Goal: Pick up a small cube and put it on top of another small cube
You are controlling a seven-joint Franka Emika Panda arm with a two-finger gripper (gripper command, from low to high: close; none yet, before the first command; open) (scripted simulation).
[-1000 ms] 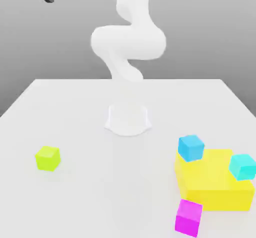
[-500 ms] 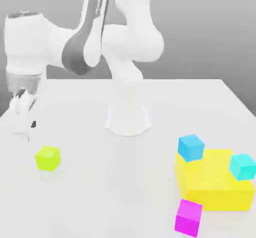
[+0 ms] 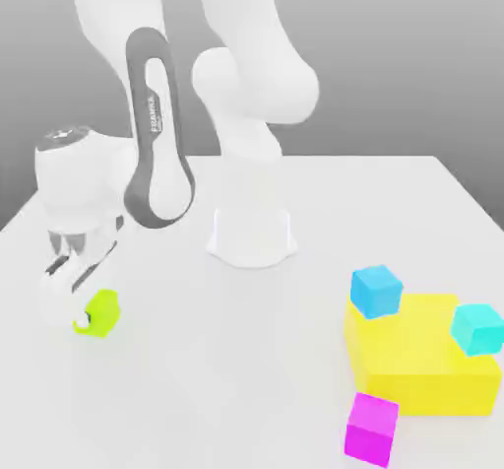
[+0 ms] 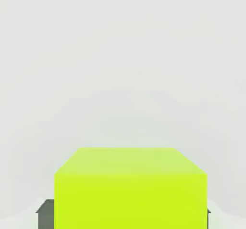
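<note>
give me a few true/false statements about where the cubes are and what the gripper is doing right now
1. The gripper is shut on the lime cube. True.
2. The magenta cube sits on top of the yellow block. False: it stands on the table, in front of the block.
3. Two blue cubes are at the yellow block: a blue cube and a cyan cube. True.
4. The lime cube is stacked on the blue cube. False: it is far off, at the exterior view's left.

We see one line of dark lettering running along the arm's grey side panel (image 3: 153,122), perhaps a brand name, too blurred to read.
</note>
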